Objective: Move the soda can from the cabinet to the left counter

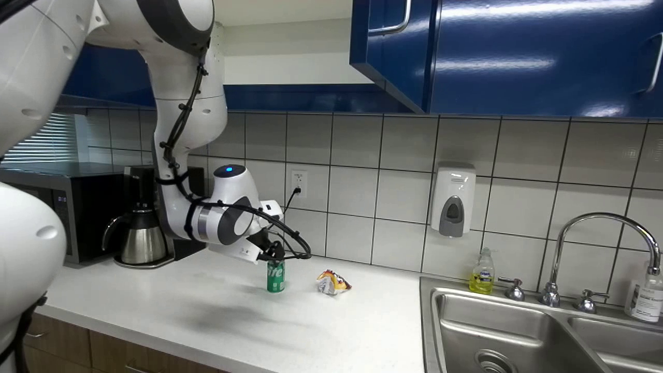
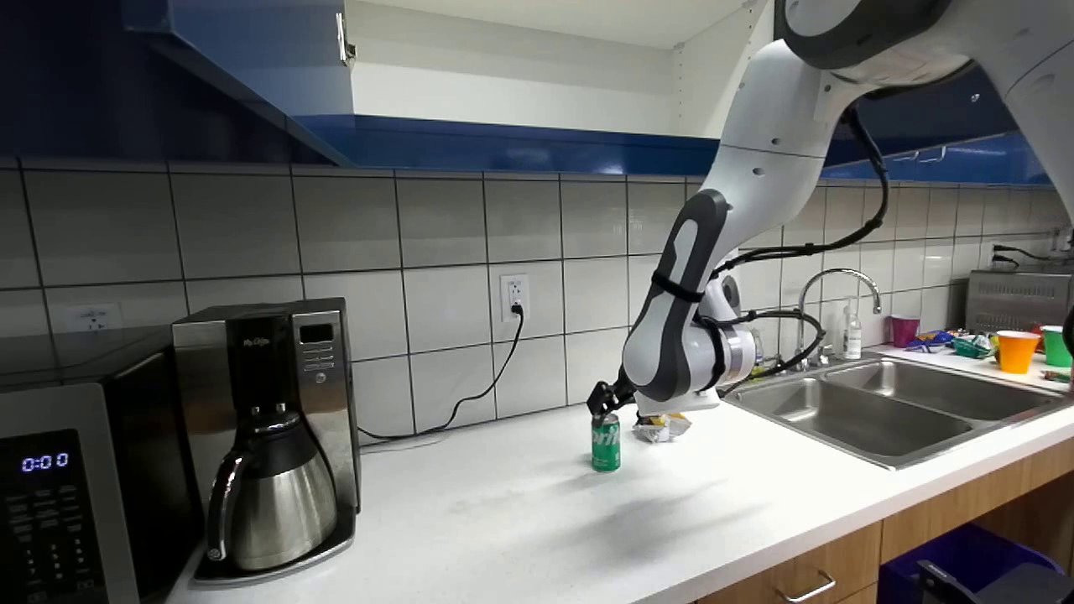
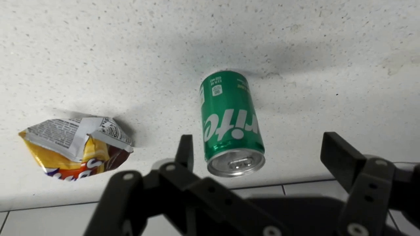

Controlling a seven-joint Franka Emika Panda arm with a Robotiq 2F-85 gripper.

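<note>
**Sprite can [image 3: 231, 121] standing on the counter [image 2: 470, 520], gripper [image 3: 258, 149] spread wide around its top end**

You're gripping nothing, far as I can see. In the wrist view your fingers [image 3: 185, 150] are sitting far apart, flanking the can's top end with a visible gap on each side, one gap looking tighter. How far down they're reaching, I can't tell.

The can is standing upright between the coffee maker [image 2: 323, 361] and the sink [image 1: 428, 321], well below the upper cabinet [image 2: 503, 71]. If that's your "left counter", I'm guessing the placing is basically done and you're just needing a clean back-off. That wide spread is probably serving you well there, leaving room for pulling away without knocking the can over. Standing it on its flat base is making sense too, since on its side it'd likely be rolling. I'd be watching the tighter gap. The crumpled snack bag [image 3: 78, 146] is lying near the can, not touching it.

Container check: the can is showing its top in the wrist view, but I'm not able to tell whether it's sealed or full. The carafe [image 2: 281, 503] is sitting in the coffee maker, steel walls hiding whatever's inside. The dish soap bottle [image 1: 482, 274] by the sink is holding yellow liquid [image 1: 481, 284].
</note>
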